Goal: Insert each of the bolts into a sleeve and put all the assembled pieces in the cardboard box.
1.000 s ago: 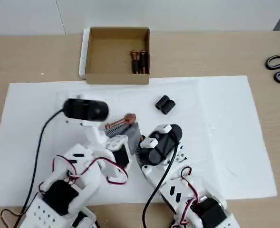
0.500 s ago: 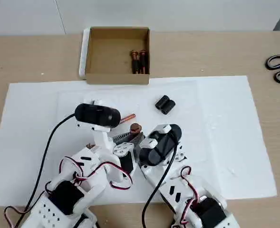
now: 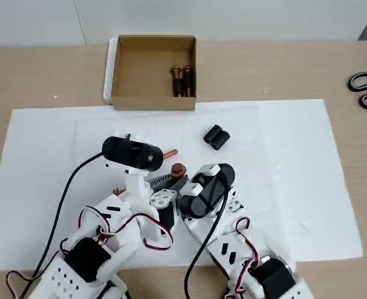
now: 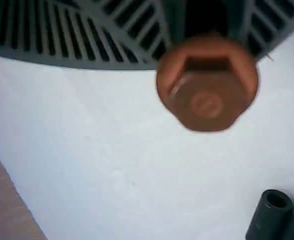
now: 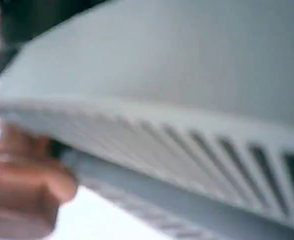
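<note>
The cardboard box holds 2 assembled pieces; 2 black sleeves touch outside it, copper bolt nearby.

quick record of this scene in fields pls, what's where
box: cardboard box beyond the white paper, holding two bolts in sleeves side by side
loose parts: two black sleeves together on the paper
bolt: copper bolt between the two arms, head facing the left wrist camera
aside: scissors on bare table
progress: two pieces boxed, two sleeves unfilled
</note>
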Robot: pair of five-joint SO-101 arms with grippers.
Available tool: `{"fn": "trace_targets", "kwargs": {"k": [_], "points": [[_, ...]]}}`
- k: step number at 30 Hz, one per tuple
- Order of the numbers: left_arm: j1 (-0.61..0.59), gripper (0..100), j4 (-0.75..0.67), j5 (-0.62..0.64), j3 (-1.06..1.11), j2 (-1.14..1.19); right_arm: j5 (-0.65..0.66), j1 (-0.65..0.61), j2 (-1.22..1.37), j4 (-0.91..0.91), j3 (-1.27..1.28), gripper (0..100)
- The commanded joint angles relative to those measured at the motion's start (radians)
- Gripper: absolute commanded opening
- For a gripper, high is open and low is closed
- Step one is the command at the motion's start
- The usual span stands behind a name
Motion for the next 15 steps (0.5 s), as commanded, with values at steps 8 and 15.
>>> {"fn": "trace_targets", "kwargs": {"k": [8,15], "points": [[0.005,14,0.014,-0.018,0.025,0.003,0.008,0.007,-0.008,-0.058,-0.021,0.3],[0.003,15,0.011,-0.018,0.021,0.003,0.008,0.007,-0.008,-0.056,-0.021,0.3]]}}
